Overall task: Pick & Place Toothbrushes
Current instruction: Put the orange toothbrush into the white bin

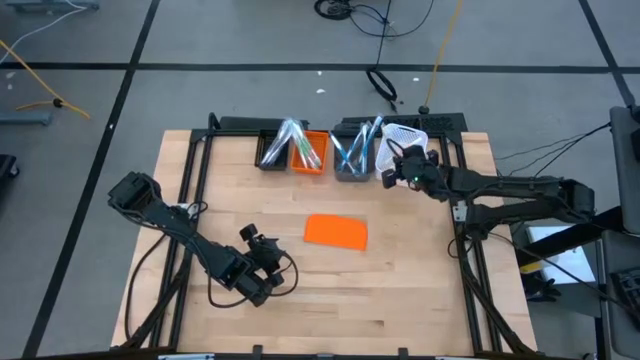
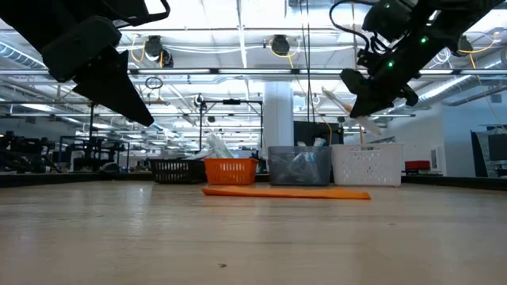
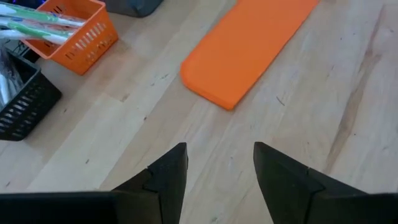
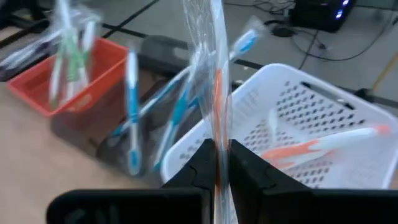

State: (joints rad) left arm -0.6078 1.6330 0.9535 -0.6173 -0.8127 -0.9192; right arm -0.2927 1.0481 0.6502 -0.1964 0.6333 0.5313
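Observation:
My right gripper (image 4: 217, 155) is shut on a toothbrush (image 4: 216, 74) with an orange-red streak, inside a clear wrapper. It hovers at the near side of the white bin (image 4: 298, 118), also visible in the high view (image 1: 398, 168). An orange-accented toothbrush (image 4: 323, 146) lies in the white bin. Blue toothbrushes (image 4: 155, 118) lean in the grey bin (image 1: 352, 158), and green ones (image 3: 37, 25) in the orange bin (image 1: 308, 152). More wrapped ones stand in the black bin (image 1: 275, 150). My left gripper (image 3: 221, 158) is open above bare table at the near left (image 1: 266, 262). My right gripper pinches the wrapped toothbrush between its two fingers at a point on its shaft (image 4: 217, 134), wrapper and all. The toothbrush sticks out ahead of the fingers, lifted clear of the bins. Which end is in the fingers is hidden by the gripper.
A flat orange sheet (image 1: 336, 231) lies mid-table between the two arms. The four bins stand in a row along the far edge. Bare wood (image 1: 400, 290) spreads over the near half of the table. Cables (image 1: 385, 85) lie on the floor beyond the far edge.

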